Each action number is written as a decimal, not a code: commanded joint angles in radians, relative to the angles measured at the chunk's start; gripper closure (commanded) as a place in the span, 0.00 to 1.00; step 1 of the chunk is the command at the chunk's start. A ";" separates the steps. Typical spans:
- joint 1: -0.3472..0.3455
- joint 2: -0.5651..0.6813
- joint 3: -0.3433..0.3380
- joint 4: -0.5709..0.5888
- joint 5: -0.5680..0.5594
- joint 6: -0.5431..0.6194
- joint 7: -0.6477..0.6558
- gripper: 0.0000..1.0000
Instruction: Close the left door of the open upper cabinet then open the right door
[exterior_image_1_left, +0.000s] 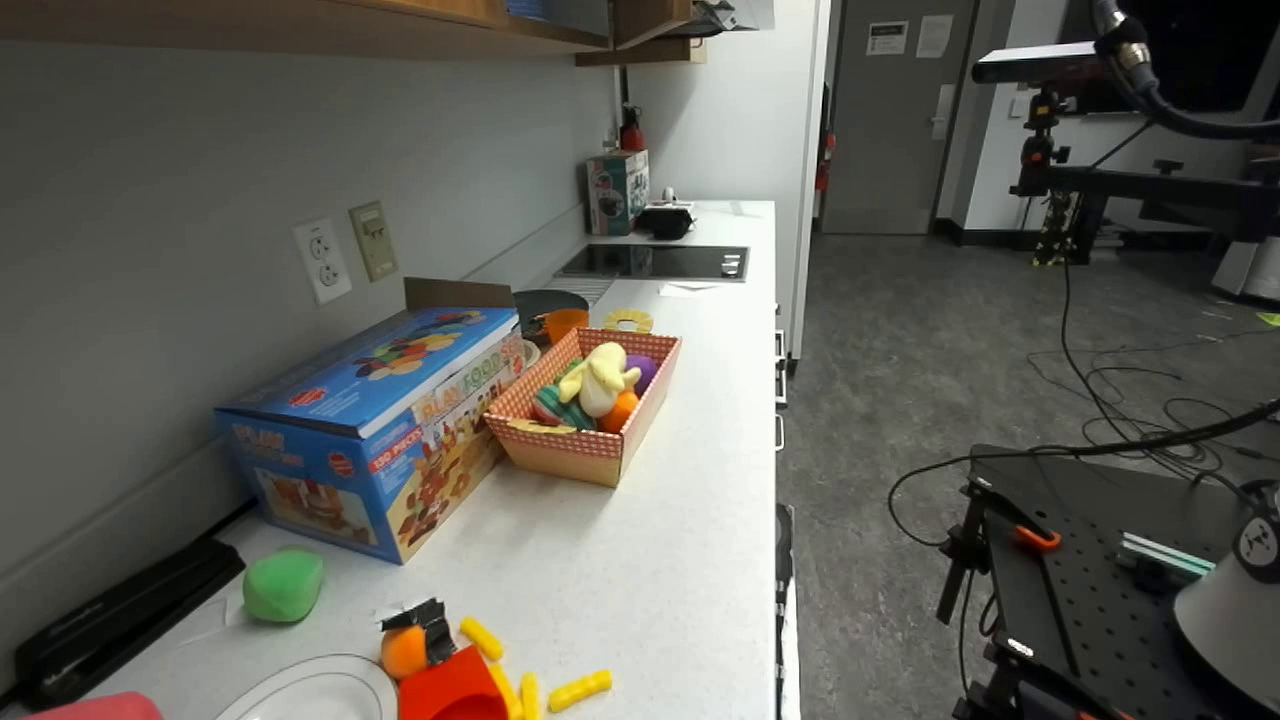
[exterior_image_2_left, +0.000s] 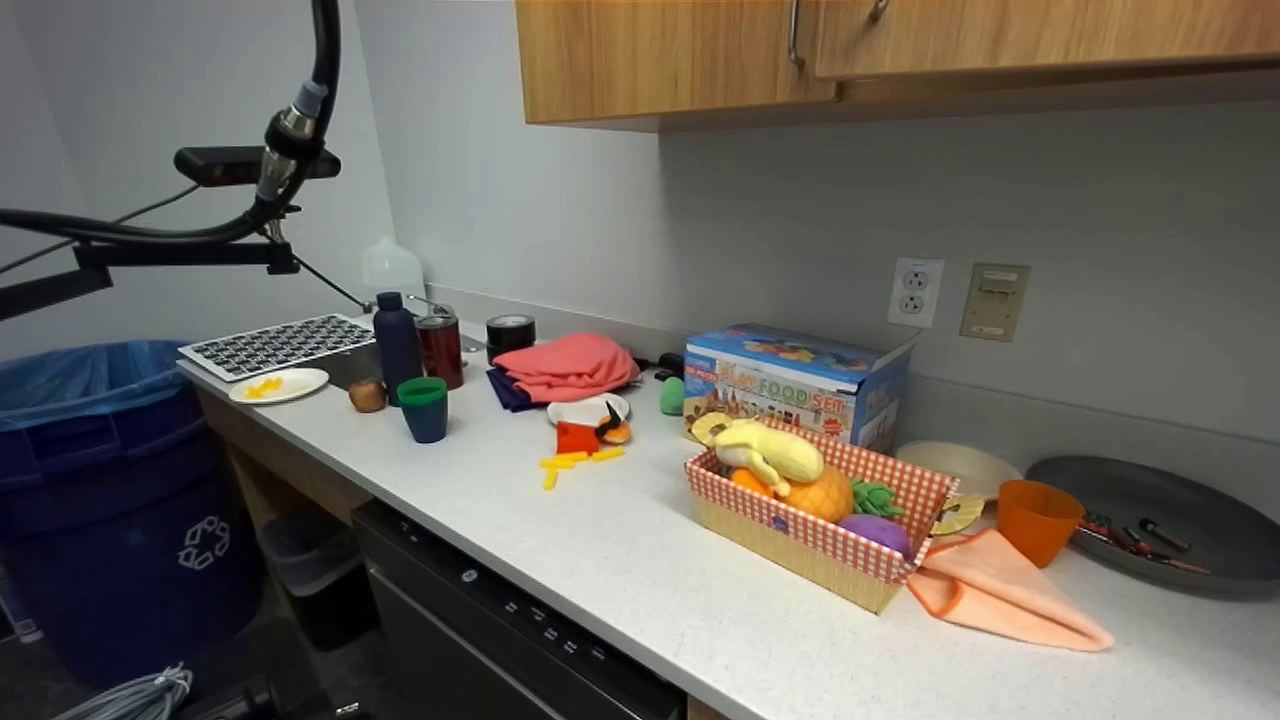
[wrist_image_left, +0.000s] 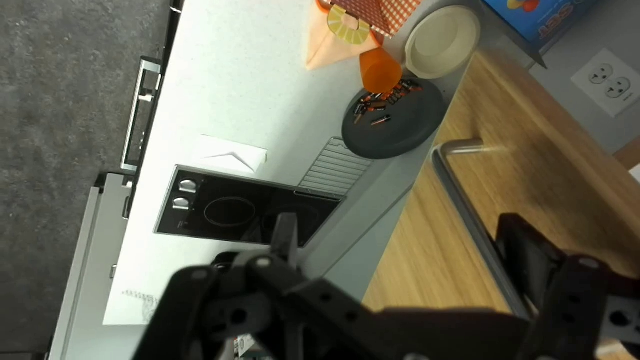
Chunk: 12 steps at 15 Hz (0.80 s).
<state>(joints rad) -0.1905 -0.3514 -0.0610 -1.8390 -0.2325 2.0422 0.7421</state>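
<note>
Our claw (wrist_image_left: 400, 235) has its fingers (wrist_image_left: 520, 245) wide apart. From the wrist view, one stands just beside the bar of a metal handle (wrist_image_left: 470, 222), but we cannot tell whether it touches; the other is well clear of it.

Along the grey wall (exterior_image_2_left: 600, 230) runs the white counter (exterior_image_2_left: 600, 540), and above it hangs the upper cabinet (exterior_image_2_left: 680, 60) of light tan wood, cut off at the top in both exterior views. In an exterior view we see one of its doors (exterior_image_1_left: 648, 22) jutting outward next to an opening (exterior_image_1_left: 578, 15). The wrist view shows the handle fixed to a wooden front (wrist_image_left: 435, 265), though we cannot tell for sure which door that is.

At the counter's end stands a blue recycling bin (exterior_image_2_left: 110, 550). Black and glossy, the cooktop (wrist_image_left: 240, 235) is set into the counter. We see a blue box (exterior_image_2_left: 775, 385) near the wall, with a checked basket (exterior_image_2_left: 780, 540) of toy food (exterior_image_2_left: 820, 495) just in front. Near the basket are a dark dish (wrist_image_left: 395, 140) and a peach cloth (exterior_image_2_left: 1000, 590). A pale yellow soft toy (exterior_image_2_left: 770, 450) lies on top in the basket. Just beside the dish stands an orange cup (wrist_image_left: 381, 72). Yellow sticks (exterior_image_1_left: 582, 690) lie scattered on the counter, and small batteries (wrist_image_left: 397, 94) cluster in the dish.
</note>
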 joint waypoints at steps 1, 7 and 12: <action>-0.068 -0.007 0.011 0.005 -0.104 0.057 0.066 0.00; -0.077 -0.027 0.018 -0.013 -0.138 0.059 0.066 0.00; -0.017 -0.013 0.025 -0.027 -0.026 0.036 0.012 0.00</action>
<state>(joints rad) -0.1983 -0.3669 -0.0430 -1.8703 -0.2639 2.0806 0.7579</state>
